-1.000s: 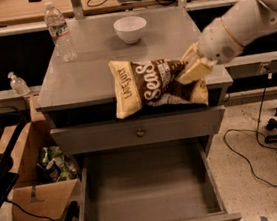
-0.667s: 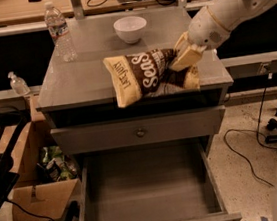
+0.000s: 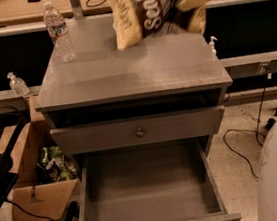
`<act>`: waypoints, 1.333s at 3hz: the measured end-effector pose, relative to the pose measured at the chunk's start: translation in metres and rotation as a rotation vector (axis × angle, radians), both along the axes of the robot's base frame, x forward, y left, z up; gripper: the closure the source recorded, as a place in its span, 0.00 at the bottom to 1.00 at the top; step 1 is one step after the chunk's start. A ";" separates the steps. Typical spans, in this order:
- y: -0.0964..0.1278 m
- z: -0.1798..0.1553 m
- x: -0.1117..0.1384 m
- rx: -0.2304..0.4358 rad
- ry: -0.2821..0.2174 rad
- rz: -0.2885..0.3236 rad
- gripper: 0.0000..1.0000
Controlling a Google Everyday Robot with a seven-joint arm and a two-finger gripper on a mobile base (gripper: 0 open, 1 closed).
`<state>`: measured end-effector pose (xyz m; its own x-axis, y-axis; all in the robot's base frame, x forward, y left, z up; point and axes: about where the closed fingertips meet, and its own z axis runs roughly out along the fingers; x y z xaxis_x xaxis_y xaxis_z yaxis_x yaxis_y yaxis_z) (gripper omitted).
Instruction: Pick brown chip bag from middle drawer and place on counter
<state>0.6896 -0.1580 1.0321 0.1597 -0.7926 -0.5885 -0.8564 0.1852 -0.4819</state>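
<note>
You're in the placing step: your gripper [image 3: 189, 6] pinches one end of the brown chip bag [image 3: 139, 11], held in the air above the grey desk [image 3: 134, 75], with the middle drawer [image 3: 149, 197] open below. Next, lower the bag onto bare desk, then release.

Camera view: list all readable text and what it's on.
"Sea S": white script on the chip bag, rest unreadable; the tool grips the bag's right end above the counter.
Bag's cream panel print: unreadable.
Water bottle label: too small to read.
No other text.
</note>
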 end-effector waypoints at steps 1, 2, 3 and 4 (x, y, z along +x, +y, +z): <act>-0.001 0.027 0.004 0.007 -0.065 -0.010 1.00; 0.002 0.018 0.007 0.000 -0.057 -0.010 1.00; 0.015 0.010 0.014 -0.033 -0.087 -0.020 1.00; 0.013 -0.026 0.021 -0.061 -0.054 -0.045 0.84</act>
